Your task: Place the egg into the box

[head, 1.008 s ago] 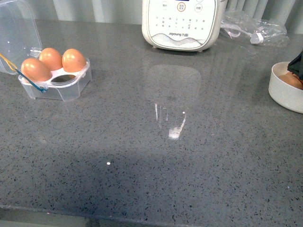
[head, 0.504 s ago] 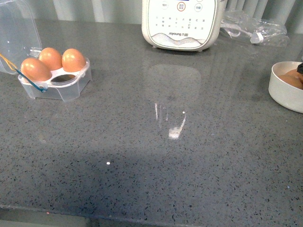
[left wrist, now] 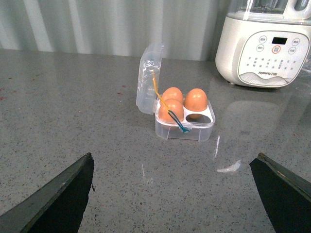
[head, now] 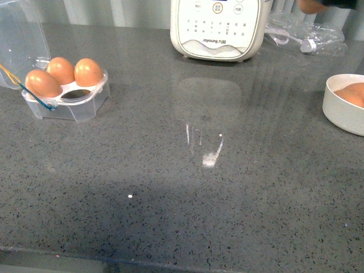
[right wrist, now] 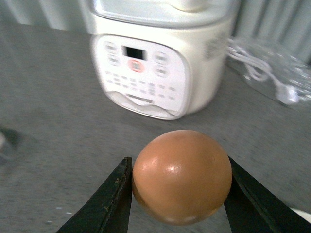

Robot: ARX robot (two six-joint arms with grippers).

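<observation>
Right gripper (right wrist: 178,170) is clamped on the egg (right wrist: 182,177), one dark finger pressed to each side of the shell. It's held up in the air, clear of the grey tabletop (right wrist: 43,126), with the white appliance (right wrist: 155,73) straight behind it. From the front you catch only an orange blur of that egg at the very top edge, to the right of the appliance and above a clear bag (head: 307,31) with a white cable inside. That puts it well apart from the box (head: 67,99), which sits far over on the left.

Left gripper (left wrist: 173,160) is spread wide with nothing between its dark fingers (left wrist: 58,194), hanging above bare tabletop and facing the box.

The box itself is open, its clear lid (left wrist: 148,80) standing upright at the left side. Three brown eggs (head: 62,77) fill three of its cells, and the fourth cell (head: 77,94), the near one on the appliance's side, is empty. A thin blue-and-yellow band (left wrist: 170,109) trails over the front egg.

On the appliance's panel you can read "Joyoung" in small grey lettering below the buttons; the marks beside it and the button labels are too small to make out.

Over at the right edge, a white bowl (head: 341,111) holds another brown egg.
</observation>
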